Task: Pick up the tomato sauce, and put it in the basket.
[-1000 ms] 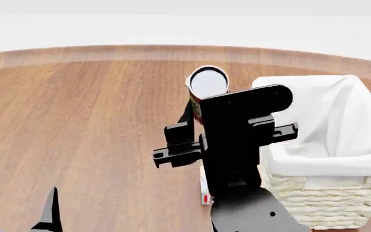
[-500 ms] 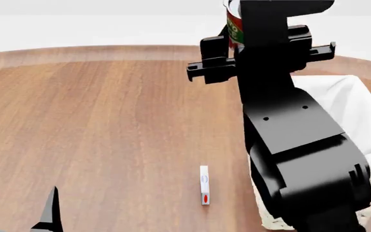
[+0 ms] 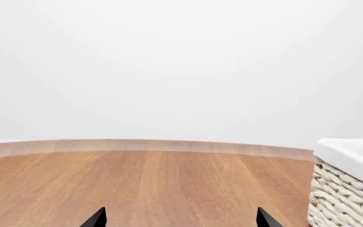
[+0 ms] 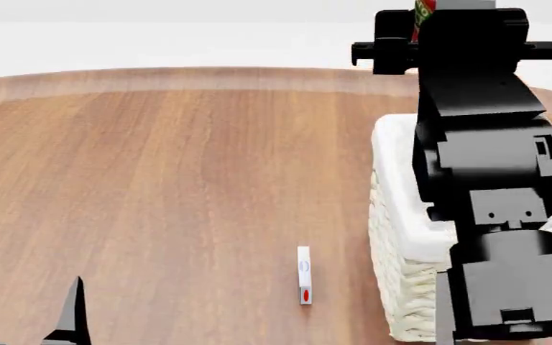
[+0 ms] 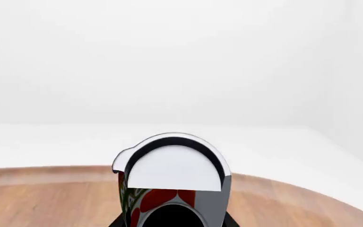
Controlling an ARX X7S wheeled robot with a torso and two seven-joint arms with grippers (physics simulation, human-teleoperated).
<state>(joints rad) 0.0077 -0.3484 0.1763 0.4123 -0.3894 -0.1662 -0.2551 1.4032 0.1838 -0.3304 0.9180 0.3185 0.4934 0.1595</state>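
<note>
Bare simulated studio — round wooden table (image 4: 161, 180), blank white surroundings

Head view: the tomato sauce (image 4: 424, 10) shows only as a thin red-green sliver at the top edge; the rest is cut off by the frame and covered by the right arm. The right gripper's fingers are not visible there, hidden behind the wrist housing. The arm also covers much of the basket (image 4: 398, 237), so its interior can only partly be seen; its right side is out of frame. The left gripper (image 4: 26, 310) is cropped at the bottom, fingertips only. The small white item (image 4: 304, 284) on the table is too small to identify. Right wrist view: the can's lower body is cut off. Left wrist view: only a corner of the basket shows.
</note>
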